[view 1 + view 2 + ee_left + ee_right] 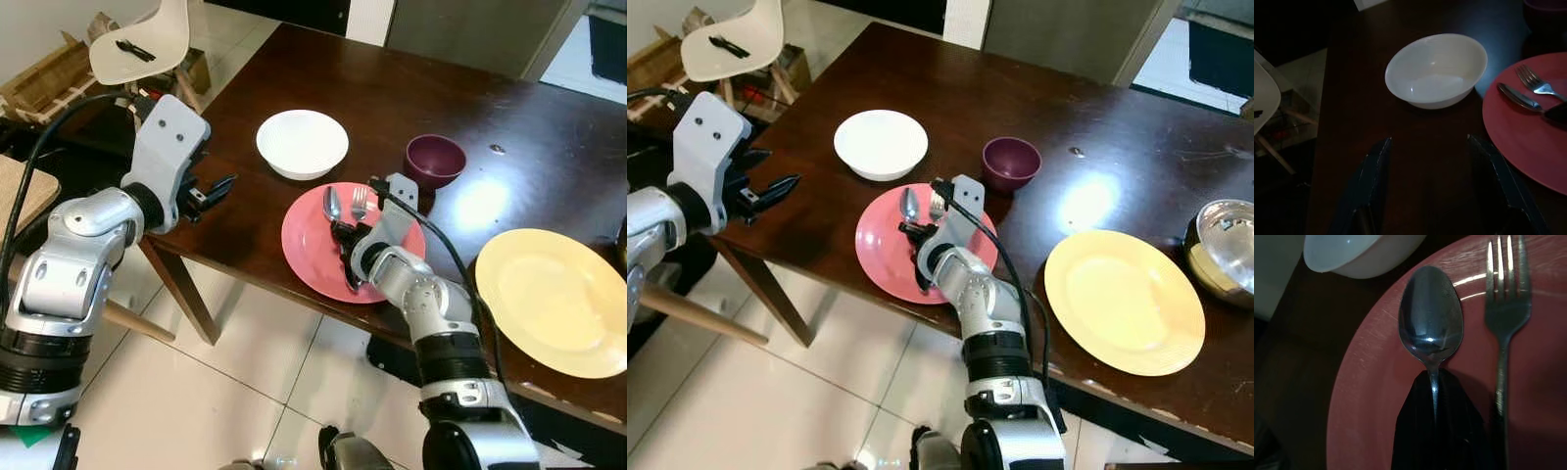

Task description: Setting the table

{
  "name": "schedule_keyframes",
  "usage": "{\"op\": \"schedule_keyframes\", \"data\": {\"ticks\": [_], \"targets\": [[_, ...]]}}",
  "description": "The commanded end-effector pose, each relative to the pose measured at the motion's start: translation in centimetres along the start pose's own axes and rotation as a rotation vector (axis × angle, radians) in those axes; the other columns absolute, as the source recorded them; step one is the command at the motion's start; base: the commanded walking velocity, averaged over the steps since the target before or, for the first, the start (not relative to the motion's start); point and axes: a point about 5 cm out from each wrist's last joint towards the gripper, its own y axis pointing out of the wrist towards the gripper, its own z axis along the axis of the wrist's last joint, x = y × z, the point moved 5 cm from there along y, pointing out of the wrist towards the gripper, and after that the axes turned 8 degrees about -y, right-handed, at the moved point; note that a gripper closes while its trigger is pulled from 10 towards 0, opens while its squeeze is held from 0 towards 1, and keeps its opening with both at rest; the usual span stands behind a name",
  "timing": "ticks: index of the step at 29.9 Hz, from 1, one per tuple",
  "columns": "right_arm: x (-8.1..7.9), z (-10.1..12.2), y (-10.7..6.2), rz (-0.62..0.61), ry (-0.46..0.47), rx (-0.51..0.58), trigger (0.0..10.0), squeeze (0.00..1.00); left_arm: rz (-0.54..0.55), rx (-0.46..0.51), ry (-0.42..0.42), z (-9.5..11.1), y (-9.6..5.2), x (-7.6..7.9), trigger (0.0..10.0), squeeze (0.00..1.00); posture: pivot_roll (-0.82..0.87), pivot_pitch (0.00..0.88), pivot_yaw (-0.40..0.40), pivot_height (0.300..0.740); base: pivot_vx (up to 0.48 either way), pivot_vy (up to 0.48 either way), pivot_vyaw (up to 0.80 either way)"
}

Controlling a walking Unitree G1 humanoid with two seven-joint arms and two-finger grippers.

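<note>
You've got the steel spoon [1430, 318] left of the steel fork [1507, 303], both on the round pink plate [312, 253]; white bowl [302, 143] behind it; purple bowl [435, 161] right of that; round yellow plate [554, 300] far right.

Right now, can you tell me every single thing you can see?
Table: one, dark brown wood, under all the dishes.
Pink plate: one, at the table's near edge.
Spoon: one, silver, on the pink plate.
Fork: one, silver, on the pink plate beside the spoon.
White bowl: one, behind the pink plate.
Purple bowl: one, dark purple, right of the white bowl.
Yellow plate: one, on the table's right side.
Metal bowl: one, silver, far right.
Chair: one, white, beyond the table's left corner.
Left gripper: jaws open, over the table's left edge.
Right gripper: jaws shut on the spoon's handle.
</note>
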Motion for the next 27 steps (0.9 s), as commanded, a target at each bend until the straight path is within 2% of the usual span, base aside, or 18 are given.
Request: {"op": "schedule_keyframes", "data": {"ticks": [1, 4, 5, 6, 13, 16, 19, 20, 23, 25, 27], "targets": [[0.8, -1.2, -0.2, -0.035, -0.008, -0.032, 10.0, 0.0, -0.016, -0.022, -0.022, -0.8, 0.1, 0.6, 10.0, 0.0, 0.01, 0.157, 0.034, 0.74, 0.0, 0.0, 0.0], [0.8, -0.9, -0.2, -0.036, -0.016, -0.024, 10.0, 0.0, -0.018, -0.021, -0.023, -0.8, 0.2, 0.7, 10.0, 0.0, 0.01, 0.155, 0.034, 0.74, 0.0, 0.0, 0.0], [0.9, -0.6, -0.1, -0.041, -0.022, -0.017, 10.0, 0.83, -0.02, -0.018, -0.025, -0.8, 0.3, 0.7, 10.0, 0.0, 0.01, 0.152, 0.035, 0.74, 0.0, 0.0, 0.0], [1.1, -0.3, -0.1, -0.046, -0.023, -0.011, 10.0, 1.0, -0.021, -0.015, -0.025, -0.7, 0.4, 0.8, 10.0, 0.0, 0.01, 0.149, 0.035, 0.74, 0.0, 0.0, 0.0], [1.2, 0.8, 0.0, -0.038, -0.005, 0.034, 10.0, 1.0, -0.021, -0.014, -0.027, -0.6, 0.5, 0.8, 10.0, 0.0, 0.01, 0.143, 0.038, 0.74, 0.0, 0.0, 0.0], [0.0, 2.7, -0.4, 0.043, 0.007, 0.112, 10.0, 1.0, -0.03, -0.008, -0.033, -0.6, 0.7, 1.3, 10.0, 0.0, 0.0, 0.134, 0.04, 0.74, 0.0, 0.0, 0.0], [-0.4, 3.8, -1.0, 0.083, -0.007, 0.151, 10.0, 1.0, -0.038, -0.003, -0.041, -0.6, 0.9, 1.6, 10.0, 0.0, 0.0, 0.13, 0.04, 0.74, 0.0, 0.0, 0.0], [-0.1, 5.0, -2.3, 0.096, -0.037, 0.205, 10.0, 0.0, -0.038, 0.008, -0.061, -0.6, 1.0, 1.9, 10.0, 0.0, -0.01, 0.119, 0.042, 0.74, 0.0, 0.0, 0.0], [0.5, 5.7, -4.3, 0.083, -0.103, 0.264, 10.0, 0.0, -0.025, 0.024, -0.094, -0.8, 1.2, 2.4, 10.0, 0.0, -0.03, 0.106, 0.047, 0.74, 0.0, 0.0, 0.0], [0.7, 5.7, -4.8, 0.074, -0.119, 0.274, 10.0, 0.0, -0.018, 0.027, -0.104, -0.9, 1.2, 2.6, 10.0, 0.0, -0.03, 0.105, 0.048, 0.74, 0.0, 0.0, 0.0], [1.3, 5.3, -6.3, 0.042, -0.196, 0.312, 10.0, 0.0, 0.003, 0.043, -0.131, -1.2, 1.3, 2.9, 10.0, 0.0, -0.05, 0.094, 0.055, 0.74, 0.0, 0.0, 0.0]]}}
